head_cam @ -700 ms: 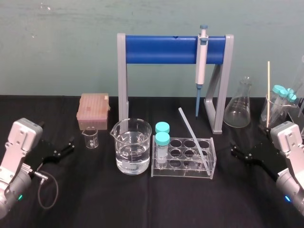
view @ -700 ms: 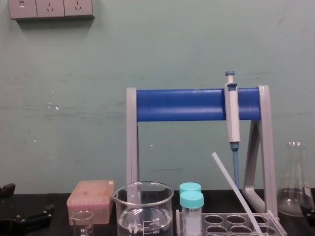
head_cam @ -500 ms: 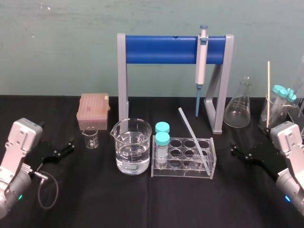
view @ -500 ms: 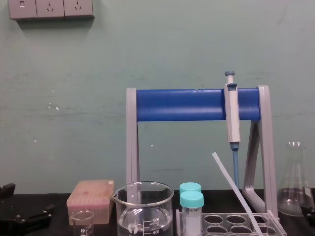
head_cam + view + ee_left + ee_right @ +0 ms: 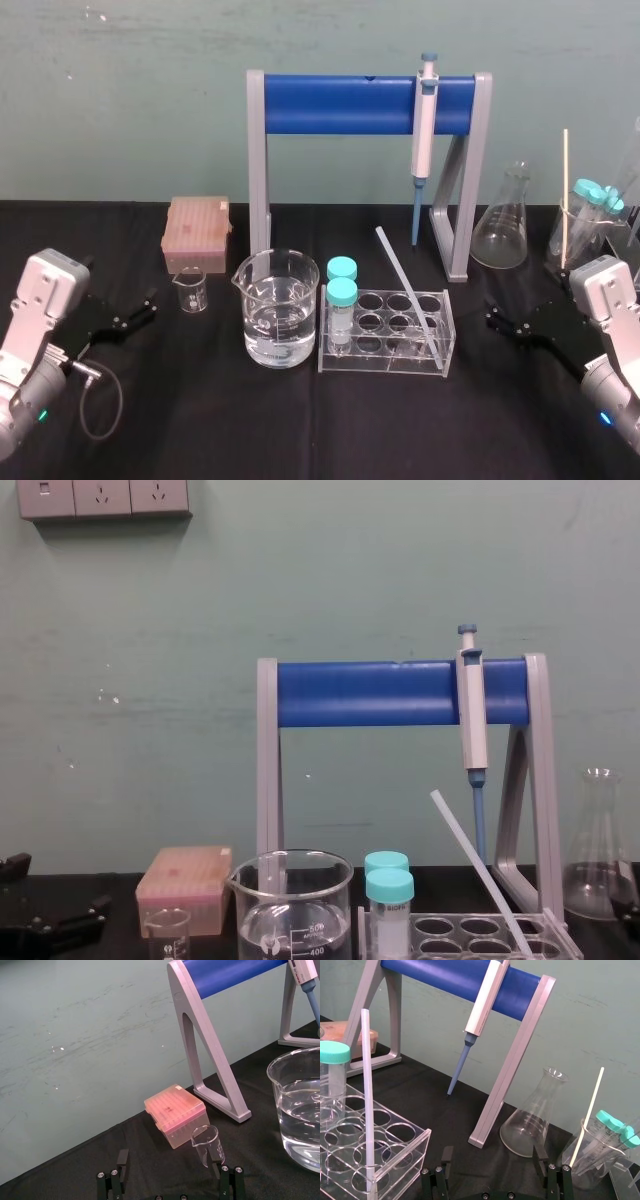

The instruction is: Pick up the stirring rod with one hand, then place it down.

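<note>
Rod: the long, thin, whitish translucent glass stirring rod (image 5: 405,288) stands slanted in the clear plastic tube rack (image 5: 385,362), its top leaning left and back.
Nearer arm: the black right pincer (image 5: 497,318), to the right of the rack, is wide open and empty.
Other arm: the left pincer (image 5: 138,308) is open, empty and well apart.
Surface: the rod is smooth and probably slippery.

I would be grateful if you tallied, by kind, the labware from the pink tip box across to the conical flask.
Tip box: 1
Beakers: 2
Teal-capped tubes: 2
Tube rack: 1
Stirring rod: 1
Pipette: 1
Pipette stand: 1
Conical flask: 1
Total: 10
</note>
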Controlling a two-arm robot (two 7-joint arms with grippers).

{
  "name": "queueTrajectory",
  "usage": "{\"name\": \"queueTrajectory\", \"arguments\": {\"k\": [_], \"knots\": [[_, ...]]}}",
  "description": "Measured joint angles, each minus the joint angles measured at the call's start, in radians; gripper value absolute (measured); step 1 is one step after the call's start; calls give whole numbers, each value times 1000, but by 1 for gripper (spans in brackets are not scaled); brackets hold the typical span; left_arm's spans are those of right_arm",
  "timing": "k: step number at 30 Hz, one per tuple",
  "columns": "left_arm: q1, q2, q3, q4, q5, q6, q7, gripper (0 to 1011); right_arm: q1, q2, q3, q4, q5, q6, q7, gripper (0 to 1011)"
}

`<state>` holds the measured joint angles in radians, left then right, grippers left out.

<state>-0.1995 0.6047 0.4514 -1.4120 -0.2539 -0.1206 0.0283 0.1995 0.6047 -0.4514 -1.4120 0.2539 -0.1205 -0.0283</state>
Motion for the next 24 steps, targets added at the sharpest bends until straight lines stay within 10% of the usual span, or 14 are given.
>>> {"name": "queueTrajectory", "arguments": {"k": [24], "knots": [[0, 0, 0, 0, 0, 0, 0, 1000, 0, 0, 0, 0, 0, 0, 0, 1000]]}}
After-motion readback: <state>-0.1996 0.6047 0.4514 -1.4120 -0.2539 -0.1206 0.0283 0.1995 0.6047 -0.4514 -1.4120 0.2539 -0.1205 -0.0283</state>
